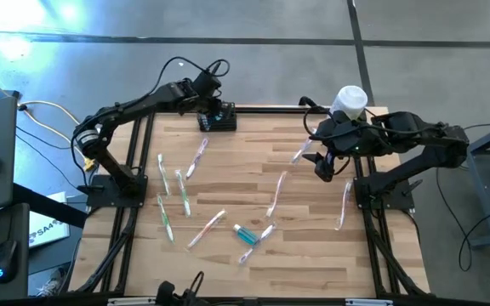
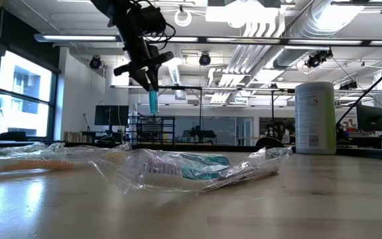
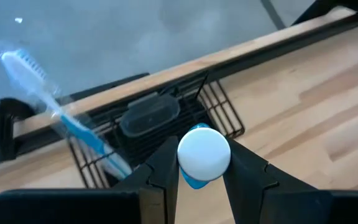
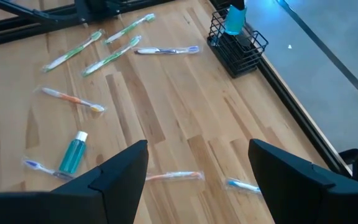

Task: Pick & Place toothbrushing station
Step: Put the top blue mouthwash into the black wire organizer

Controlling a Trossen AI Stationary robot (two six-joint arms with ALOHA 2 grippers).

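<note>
We are lowering a little blue tube into the black rack.

Our left gripper (image 3: 194, 168) is hanging over the toothbrushing station (image 1: 217, 120) at the far edge of the desk (image 1: 313, 255), and its jaws are squeezing a small blue tube with a white cap (image 3: 202, 152). The rack already has a wrapped blue toothbrush (image 3: 61, 112) leaning in one side and a dark cup-like piece (image 3: 148, 115) in the middle. We think the best way is going slowly, keeping the tube straight up, and aiming for an empty slot so it is not bumping the toothbrush or the wires. We should be letting go only when the tube is sitting inside. Our right gripper (image 4: 197, 168) is waiting over the right side of the desk with its jaws spread wide and holding nothing, while more wrapped toothbrushes (image 1: 181, 183) and another blue tube (image 1: 244, 234) are lying on the wood.
</note>
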